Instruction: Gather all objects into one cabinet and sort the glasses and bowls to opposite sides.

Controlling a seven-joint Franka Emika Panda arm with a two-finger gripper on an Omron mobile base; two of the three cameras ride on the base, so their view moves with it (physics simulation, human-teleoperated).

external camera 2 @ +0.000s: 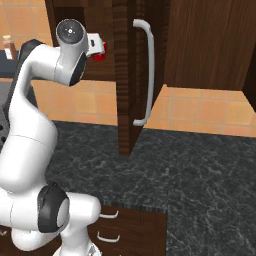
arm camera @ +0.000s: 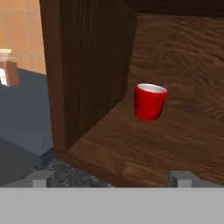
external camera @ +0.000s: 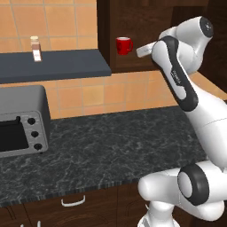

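So: the arm [external camera: 186,133] rises from the base over the dark marbled counter [external camera: 111,142], elbow bent high, forearm reaching up and forward at the open dark wood cabinet [arm camera: 92,74]. Upper joint sits above cabinet-floor height in both base views. The wrist and hand are aimed into the cabinet mouth, but the forearm link covers most of the hand in the left base view, and the upper joint covers it in the right base view.

Cabinet door [external camera 2: 127,75] stands swung out edge-on in the right base view, long pale curved handle [external camera 2: 145,70] on it. Cabinet top is cut off by the frame edge in every view, so the inner shelf can't be made out.

Fingers [arm camera: 111,178]: spread wide, holding nothing, two tips low in the hand view, at the cabinet's front lip. Short of the cup, not touching it.

Red cup [arm camera: 150,101] stands upright on the cabinet floor, near the left side wall, set back from the front edge, white inside visible. In the left base view it sits just left of the hand [external camera: 124,45]; in the right base view it's mostly hidden behind the arm, just a red sliver showing [external camera 2: 100,54].

Left of the cabinet: dark blue-grey shelf [external camera: 57,64] with a small brown bottle [external camera: 36,48] on it, blurred and cropped in the hand view. Toaster oven [external camera: 22,122] on the counter's left, cut off by the frame. Label detail on the bottle is too small to read.
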